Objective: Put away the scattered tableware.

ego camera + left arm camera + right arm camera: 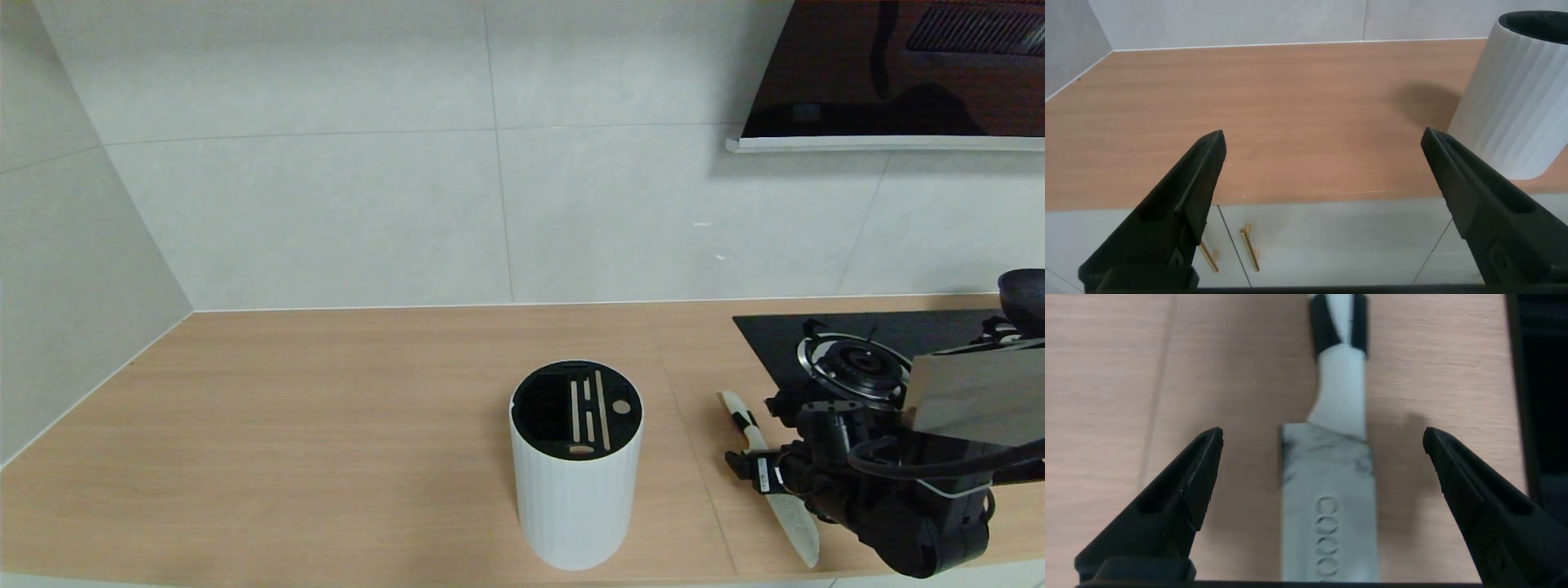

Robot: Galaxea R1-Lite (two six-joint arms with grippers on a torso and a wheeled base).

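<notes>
Knife: a white knife [796, 523] with a marbled blade and a black‑and‑white handle lay flat on the wooden counter [326, 408]. Its handle pointed to the far side and its blade tip reached the near edge.
Knife's neighbours: it sat between the holder on its left and the hob on its right, touching neither.
Right gripper: the right gripper [763, 469] hung low over the knife, where blade met handle. Its 2 fingers [1184, 506] were spread wide, 1 on each side of the blade [1331, 506], and gripped nothing.
Left gripper: the left gripper [1323, 135] was in front of the counter's near edge with its jaws wide apart and nothing between them (the holder [1519, 98] stood off to one side of it).
Holder: a white ribbed cylinder [576, 474] stood upright near the counter's front, its black top cut with slots and 1 large opening.
Hob: a black glass hob [767, 335] with a gas burner [853, 363] was at the right.
Hood: a dark range hood [898, 73] hung on the tiled wall, far right.
Cabinets: 2 gold handles [1249, 245] showed on the doors under the counter.
</notes>
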